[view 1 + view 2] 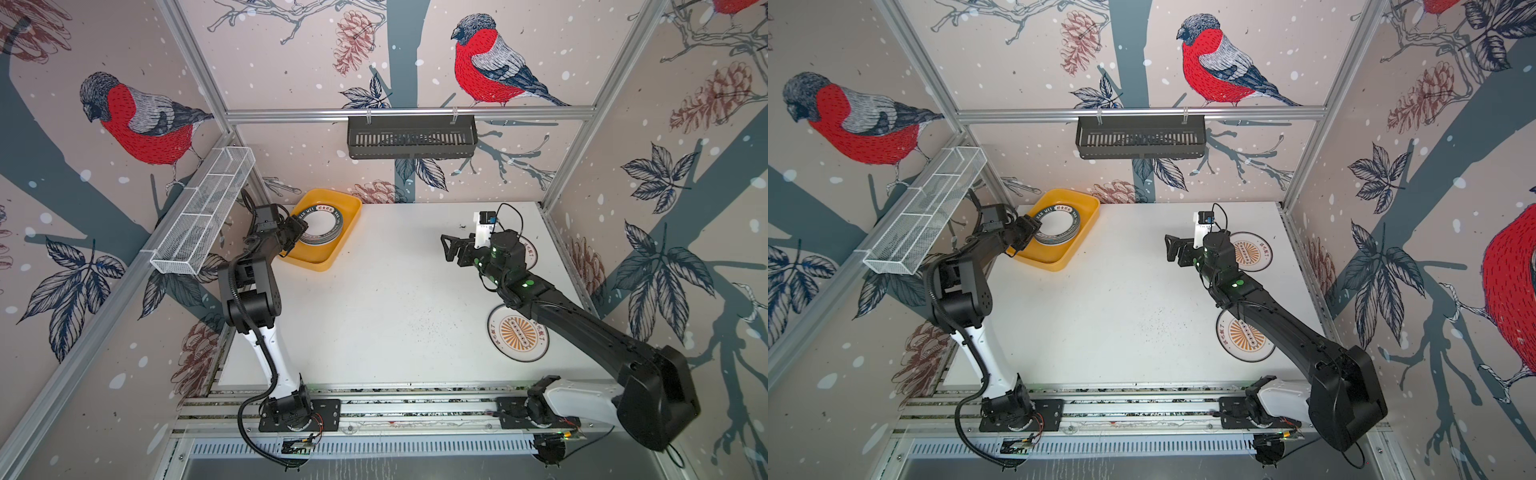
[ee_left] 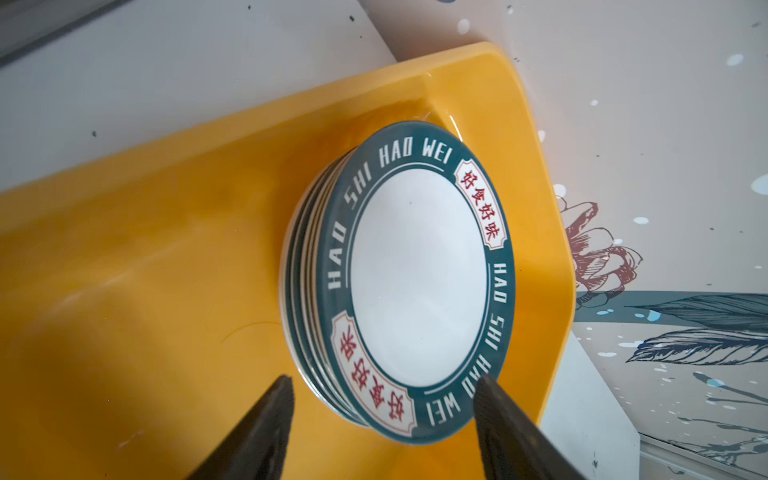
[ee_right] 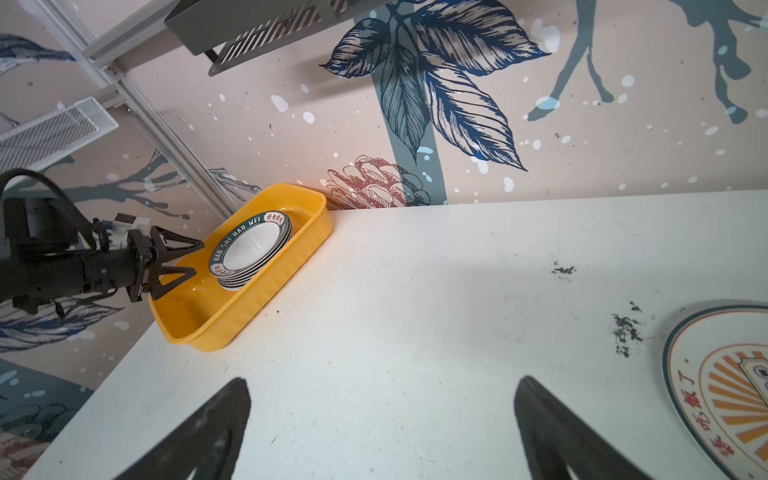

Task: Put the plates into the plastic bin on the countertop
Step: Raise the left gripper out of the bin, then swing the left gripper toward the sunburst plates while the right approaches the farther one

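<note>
Your left gripper (image 3: 199, 258), jaws apart and empty, faces the stack of plates (image 2: 417, 274) — piled at one end of the bin (image 2: 166, 249), likely saving room. Your right gripper (image 3: 383, 380): spread, empty — two sunburst plates (image 1: 518, 332) wait on the countertop (image 1: 395, 311).

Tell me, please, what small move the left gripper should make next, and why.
Probably the left gripper should draw back, up and away from the yellow bin. Its jaws are open and hold nothing, and the green-rimmed plate lies on top of the stack inside the bin. Two sunburst plates are on the countertop, not yet placed.
</note>
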